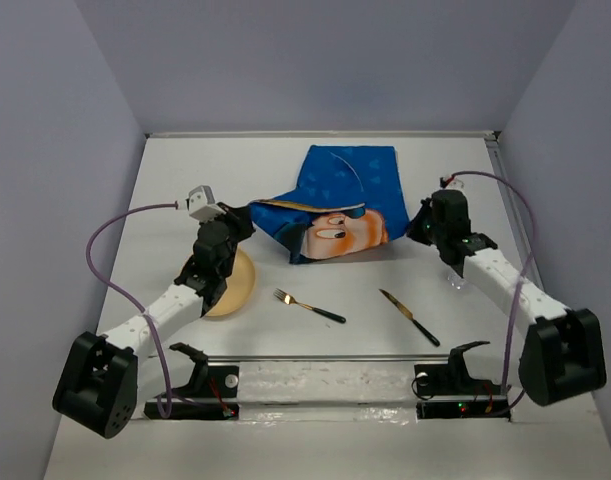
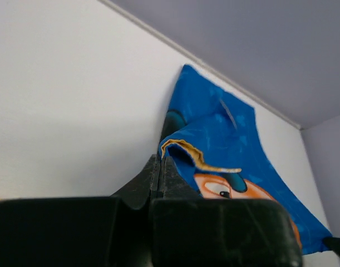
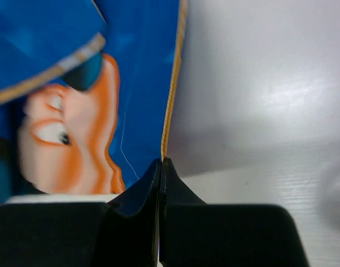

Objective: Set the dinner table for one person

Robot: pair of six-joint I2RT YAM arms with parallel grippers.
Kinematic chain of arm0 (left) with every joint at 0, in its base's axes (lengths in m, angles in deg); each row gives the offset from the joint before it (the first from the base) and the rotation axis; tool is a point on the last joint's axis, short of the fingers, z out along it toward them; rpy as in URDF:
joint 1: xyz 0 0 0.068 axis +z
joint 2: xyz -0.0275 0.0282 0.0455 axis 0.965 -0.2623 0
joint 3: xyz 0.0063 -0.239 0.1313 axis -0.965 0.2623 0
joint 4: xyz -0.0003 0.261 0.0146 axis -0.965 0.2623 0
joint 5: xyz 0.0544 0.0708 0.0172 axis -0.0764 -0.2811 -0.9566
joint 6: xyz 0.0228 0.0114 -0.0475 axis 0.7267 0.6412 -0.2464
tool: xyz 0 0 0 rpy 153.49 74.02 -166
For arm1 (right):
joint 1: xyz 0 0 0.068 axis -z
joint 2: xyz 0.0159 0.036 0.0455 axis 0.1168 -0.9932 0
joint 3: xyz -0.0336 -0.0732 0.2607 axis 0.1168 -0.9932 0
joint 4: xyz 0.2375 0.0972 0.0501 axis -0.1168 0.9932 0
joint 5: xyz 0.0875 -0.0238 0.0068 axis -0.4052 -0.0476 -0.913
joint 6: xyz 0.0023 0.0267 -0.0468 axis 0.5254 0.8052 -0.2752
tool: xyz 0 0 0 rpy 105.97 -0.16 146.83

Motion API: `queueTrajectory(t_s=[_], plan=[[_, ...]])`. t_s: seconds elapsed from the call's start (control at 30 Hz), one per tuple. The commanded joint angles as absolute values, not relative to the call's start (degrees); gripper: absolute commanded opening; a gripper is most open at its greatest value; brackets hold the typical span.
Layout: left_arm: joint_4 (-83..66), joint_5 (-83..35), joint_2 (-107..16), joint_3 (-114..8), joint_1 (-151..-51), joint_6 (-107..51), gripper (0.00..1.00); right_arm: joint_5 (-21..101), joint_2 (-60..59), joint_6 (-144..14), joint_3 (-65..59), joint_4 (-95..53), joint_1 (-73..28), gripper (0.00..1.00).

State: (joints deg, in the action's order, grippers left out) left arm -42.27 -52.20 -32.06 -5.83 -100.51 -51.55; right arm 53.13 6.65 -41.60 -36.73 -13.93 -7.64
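Note:
The blue cartoon placemat (image 1: 340, 200) lies partly folded at the back middle of the white dinner table (image 1: 175, 180). My left gripper (image 1: 247, 216) is shut on the placemat's left corner; in the left wrist view its tips (image 2: 160, 166) meet at the placemat's (image 2: 225, 139) folded, yellow-trimmed edge. My right gripper (image 1: 418, 228) is shut on the placemat's right edge; in the right wrist view its tips (image 3: 161, 162) pinch the yellow border of the placemat (image 3: 142, 83). A fork (image 1: 308, 306) and a knife (image 1: 409, 316) lie in front of the placemat. A tan plate (image 1: 235, 285) sits partly under my left arm.
Pale lavender walls (image 1: 55, 150) close in the table on the left, back and right. A clear glass (image 1: 457, 283) seems to stand under my right forearm; it is faint. The arm bases sit on a rail (image 1: 325, 385) at the near edge.

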Motion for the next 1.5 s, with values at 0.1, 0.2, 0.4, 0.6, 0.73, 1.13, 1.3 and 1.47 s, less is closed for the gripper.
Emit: queueTrajectory(t_s=[0.1,0.2,0.4,0.6,0.73,1.13,1.3,1.47], plan=[[-42.44,-50.41,-21.87,-19.88,-98.62,-54.39,0.00,63.14,23.19,-51.06,-14.96,-3.15,-8.15,0.00],[-40.15,-49.88,-18.52,-24.89,-96.16,-54.21,0.00,64.28,24.96,-52.39,-8.62,-1.73,-8.15,0.00],[-35.66,-51.99,-17.10,-32.47,-95.71,-51.14,0.00,68.23,24.88,-55.55,1.15,-0.76,-8.15,0.00],[-35.92,-53.48,-19.81,-34.40,-95.19,-50.78,0.00,70.26,18.47,-58.54,9.68,-1.64,-7.54,0.00],[-36.45,-52.17,-25.00,-37.04,-93.08,-51.48,0.00,65.88,11.10,-57.59,12.94,-3.83,-2.46,0.00],[-28.47,-36.79,-52.86,-67.87,-82.79,-52.72,0.00,52.07,-16.15,-54.94,42.35,-0.69,5.04,0.00],[-28.44,-36.52,-51.48,-67.74,-82.62,-52.27,0.00,50.40,-15.83,-53.98,43.81,0.30,5.04,0.00],[-34.16,-34.59,-47.78,-51.49,-82.53,-55.87,0.00,48.46,-6.95,-50.82,19.58,-8.48,5.04,0.00]])
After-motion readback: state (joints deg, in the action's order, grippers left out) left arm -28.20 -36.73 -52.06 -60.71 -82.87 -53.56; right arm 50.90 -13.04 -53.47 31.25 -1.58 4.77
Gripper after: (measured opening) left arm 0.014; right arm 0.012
